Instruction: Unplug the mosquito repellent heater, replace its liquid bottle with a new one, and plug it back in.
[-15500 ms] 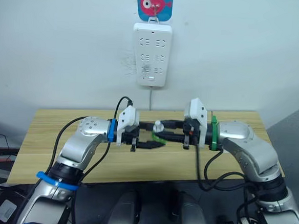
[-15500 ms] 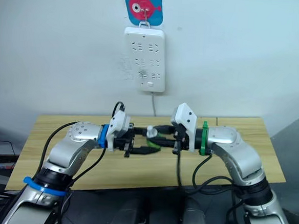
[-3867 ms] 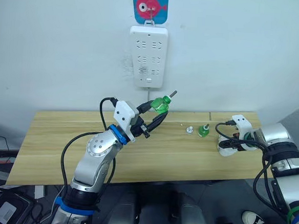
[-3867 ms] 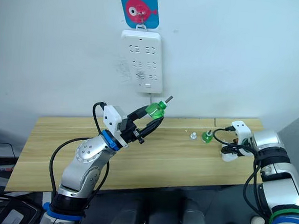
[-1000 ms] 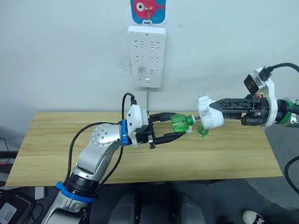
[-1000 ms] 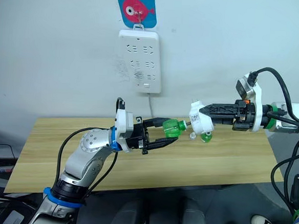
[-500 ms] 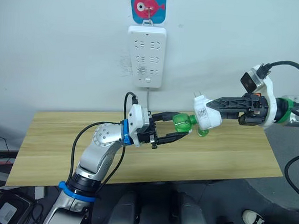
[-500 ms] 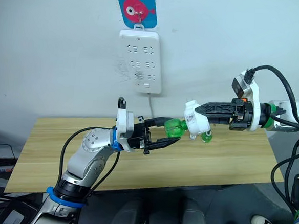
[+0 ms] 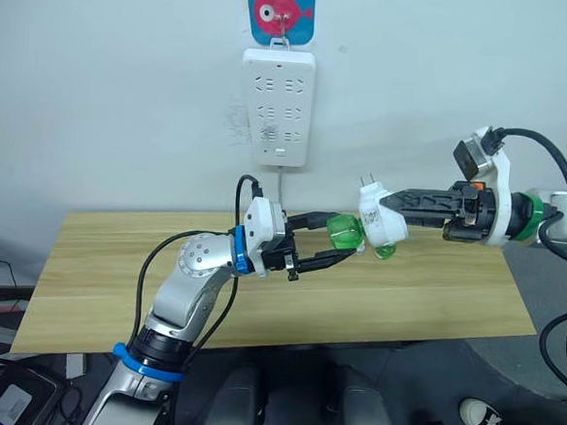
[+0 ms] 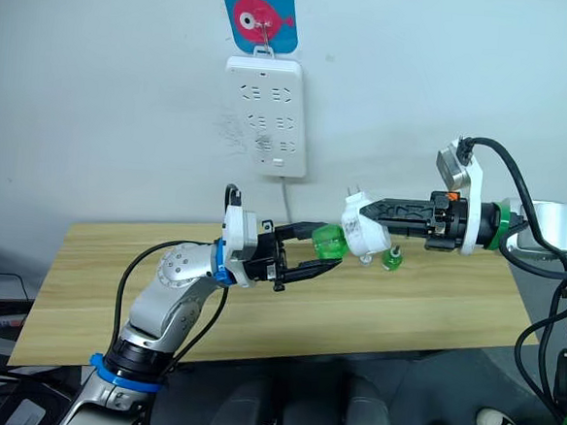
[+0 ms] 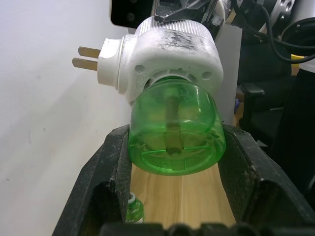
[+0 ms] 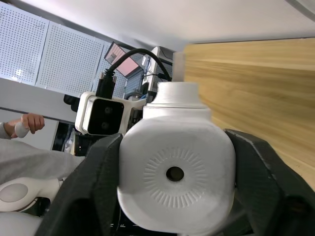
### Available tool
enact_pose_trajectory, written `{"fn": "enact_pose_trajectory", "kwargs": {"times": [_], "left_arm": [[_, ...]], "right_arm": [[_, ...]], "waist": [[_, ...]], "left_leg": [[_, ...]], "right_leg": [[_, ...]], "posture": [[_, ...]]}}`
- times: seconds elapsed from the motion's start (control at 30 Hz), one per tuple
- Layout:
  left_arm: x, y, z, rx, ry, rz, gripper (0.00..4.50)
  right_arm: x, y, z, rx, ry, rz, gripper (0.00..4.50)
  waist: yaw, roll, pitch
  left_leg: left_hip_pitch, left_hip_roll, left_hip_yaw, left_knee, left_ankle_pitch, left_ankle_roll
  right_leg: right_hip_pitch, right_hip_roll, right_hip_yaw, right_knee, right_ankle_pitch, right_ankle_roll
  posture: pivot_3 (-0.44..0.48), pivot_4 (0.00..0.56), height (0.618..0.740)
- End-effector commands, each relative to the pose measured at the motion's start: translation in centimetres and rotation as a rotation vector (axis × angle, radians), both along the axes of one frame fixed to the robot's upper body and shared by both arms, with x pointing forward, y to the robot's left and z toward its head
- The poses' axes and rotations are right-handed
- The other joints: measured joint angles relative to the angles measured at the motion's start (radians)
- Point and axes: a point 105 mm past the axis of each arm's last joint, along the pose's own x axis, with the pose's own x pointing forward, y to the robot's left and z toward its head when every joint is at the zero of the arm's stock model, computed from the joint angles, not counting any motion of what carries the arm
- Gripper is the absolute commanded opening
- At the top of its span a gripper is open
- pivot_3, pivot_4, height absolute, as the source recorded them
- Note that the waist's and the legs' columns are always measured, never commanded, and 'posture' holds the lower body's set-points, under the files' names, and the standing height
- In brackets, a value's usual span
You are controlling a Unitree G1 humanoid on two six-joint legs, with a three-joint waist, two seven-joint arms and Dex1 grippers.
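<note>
1. Since half a second ago the right arm has pushed the heater point(image 9: 381, 222) further left, so the gap is gone and the green bottle point(image 9: 344, 231) now sits with its neck inside the heater's base.

2. Both are held in mid-air above the far middle of the tabletop point(image 9: 258, 298), well below the wall power strip point(image 9: 276, 105). The heater's two prongs point(image 11: 88, 56) point up toward the wall and are plugged into nothing.

3. Looks like the step in hand is fitting the new bottle, so unplugging is done. Another small green bottle point(image 10: 391, 261) stands on the tabletop just right of the heater, probably the old one.

4. Left fingers point(image 9: 313, 242): moderately apart and clamped on the bottle's body, one finger point(image 11: 106, 172) on each side, touching it.

5. Right fingers point(image 10: 371, 219): spread about as wide as the heater and opening to let go of its sides, vent face point(image 12: 174, 173) toward the wrist.

6. Next move, I'd guess: open the right fingers further and back them away from the heater. Meanwhile the left keeps holding the bottle with the heater on it.
</note>
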Motion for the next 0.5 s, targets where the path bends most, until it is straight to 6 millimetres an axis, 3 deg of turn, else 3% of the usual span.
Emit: {"fn": "enact_pose_trajectory", "kwargs": {"times": [0.03,0.23,0.4,0.5], "left_arm": [[-0.4,-0.7,1.0,-0.021,-0.046,-0.03,2.21],[0.2,-0.3,1.0,-0.021,-0.051,-0.002,2.21],[0.6,0.0,1.2,-0.021,-0.061,0.011,2.21],[0.6,0.2,1.4,-0.021,-0.065,0.011,2.21]], "right_arm": [[-2.1,0.8,0.3,0.02,0.0,0.123,4.45],[-3.1,-0.5,-0.9,-0.046,0.045,0.118,4.45],[-6.1,-0.9,-2.1,-0.118,0.068,0.243,4.45],[-5.7,-2.1,-4.4,-0.257,0.023,0.173,4.45]], "waist": [[0.001,0.0,0.0],[0.001,0.0,0.0],[0.002,0.0,0.0],[0.004,0.0,0.0]], "left_leg": [[0.0,0.0,0.0,0.0,0.0,0.0],[0.0,0.0,-0.001,0.0,0.0,0.0],[0.0,0.0,-0.001,0.0,0.0,0.0],[0.0,0.0,-0.001,0.0,0.0,0.0]], "right_leg": [[0.0,0.0,0.0,0.0,0.0,0.0],[0.0,0.0,0.0,0.0,0.0,0.0],[0.0,0.0,0.0,0.0,-0.001,0.001],[0.0,0.0,0.0,0.0,-0.001,0.002]], "posture": [[-0.151,0.237,0.74],[-0.142,0.241,0.74],[-0.138,0.242,0.74],[-0.133,0.243,0.74]]}}
